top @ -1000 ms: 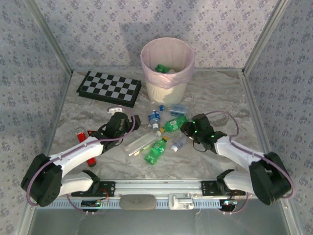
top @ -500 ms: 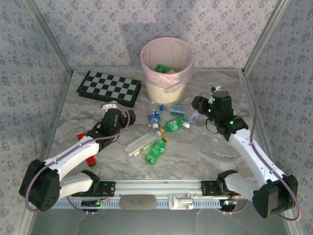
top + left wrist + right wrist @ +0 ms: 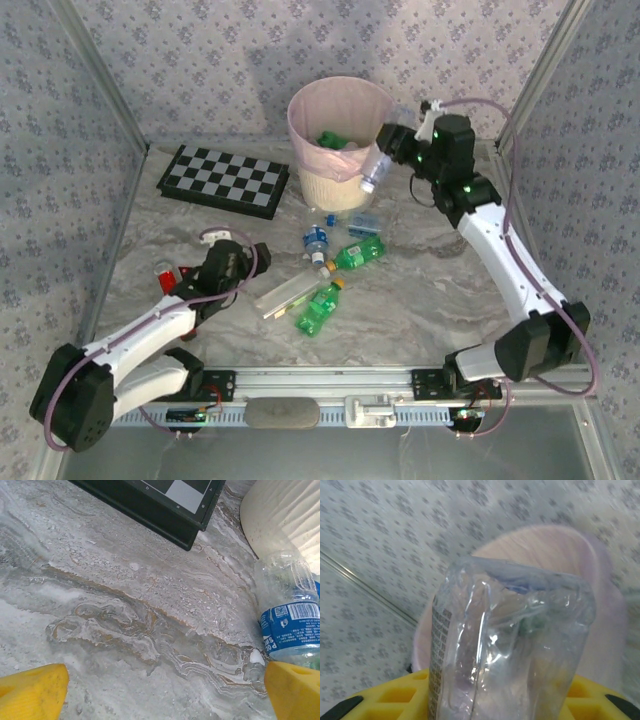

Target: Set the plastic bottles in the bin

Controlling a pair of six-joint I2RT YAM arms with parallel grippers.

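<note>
Bottles sit in three places. One clear bottle (image 3: 372,172) is clamped in the right jaws, lifted off the desk (image 3: 440,290) at the right side of the bin (image 3: 300,125). From above it hangs slanted, cap end down, against the outer edge of the pink liner (image 3: 335,165); I cannot tell whether any part of it is over the opening. In the right wrist view this clear bottle (image 3: 505,645) stands between the two yellow fingers (image 3: 395,695), its crumpled wall pinched by them, with the bin's pink rim (image 3: 605,585) behind it.

Inside the bin lie green bottles (image 3: 330,139). On the desk in front of the bin are a blue-labelled bottle (image 3: 316,243), a green bottle (image 3: 358,253) just beside it, and a second green bottle (image 3: 320,307) nearer the arms. A flattened clear bottle (image 3: 363,221) lies at the foot of the bin. A clear long piece (image 3: 288,293) lies just left of the second green bottle.

The left jaws are low over the desk and spread wide, gripping nothing. In the left wrist view their fingertips (image 3: 30,692) sit at the bottom corners with bare marble between them. The blue-labelled bottle (image 3: 290,620) lies just beside the right-hand tip, outside the gap and near the bin's cream wall (image 3: 285,515). A corner of the checkerboard (image 3: 175,505) lies farther off. From above, a small red object (image 3: 165,272) sits close to the left arm (image 3: 150,325).
</note>
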